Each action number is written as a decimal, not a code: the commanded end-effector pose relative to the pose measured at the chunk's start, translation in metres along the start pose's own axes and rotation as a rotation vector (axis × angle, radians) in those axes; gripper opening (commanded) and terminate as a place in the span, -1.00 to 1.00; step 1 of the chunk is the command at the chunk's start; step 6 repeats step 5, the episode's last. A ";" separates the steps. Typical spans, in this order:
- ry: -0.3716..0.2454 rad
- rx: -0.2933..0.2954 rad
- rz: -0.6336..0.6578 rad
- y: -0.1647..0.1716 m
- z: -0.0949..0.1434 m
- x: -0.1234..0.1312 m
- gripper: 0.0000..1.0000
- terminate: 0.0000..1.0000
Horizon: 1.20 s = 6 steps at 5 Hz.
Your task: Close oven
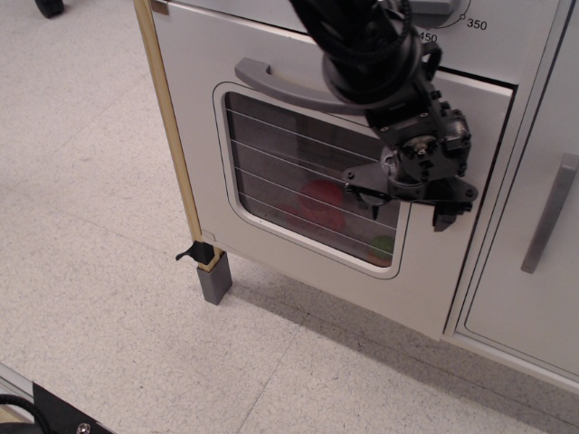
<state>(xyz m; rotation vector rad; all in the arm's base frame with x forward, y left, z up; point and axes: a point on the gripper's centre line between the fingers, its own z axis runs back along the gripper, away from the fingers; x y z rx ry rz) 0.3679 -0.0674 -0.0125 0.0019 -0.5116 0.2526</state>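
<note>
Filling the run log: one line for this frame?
task: close oven | oven door: looks flush, shut | claw: open, empty, against door's right side by window | handle: not gripped

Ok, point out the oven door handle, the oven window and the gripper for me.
oven door handle (271,77): main camera view, on the grey bar's left part.
oven window (280,167): main camera view, on the lined glass.
gripper (398,203): main camera view, midway between the fingertips.

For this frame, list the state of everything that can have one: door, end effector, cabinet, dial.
oven door: shut or all but shut, flush with the front
end effector: open, fingers spread, against the door's right side, holding nothing
cabinet door: shut
temperature dial: mostly hidden by the arm, setting unreadable
items behind the oven window: inside, red and green, blurred
</note>
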 end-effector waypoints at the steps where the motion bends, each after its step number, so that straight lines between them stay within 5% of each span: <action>1: -0.048 -0.027 0.062 -0.002 0.010 0.044 1.00 -1.00; 2: -0.047 -0.048 0.073 0.001 0.015 0.047 1.00 -1.00; 4: 0.054 -0.060 0.033 0.030 0.040 0.023 1.00 -1.00; 5: 0.086 -0.055 0.056 0.039 0.049 0.023 1.00 1.00; 6: 0.086 -0.055 0.056 0.039 0.049 0.023 1.00 1.00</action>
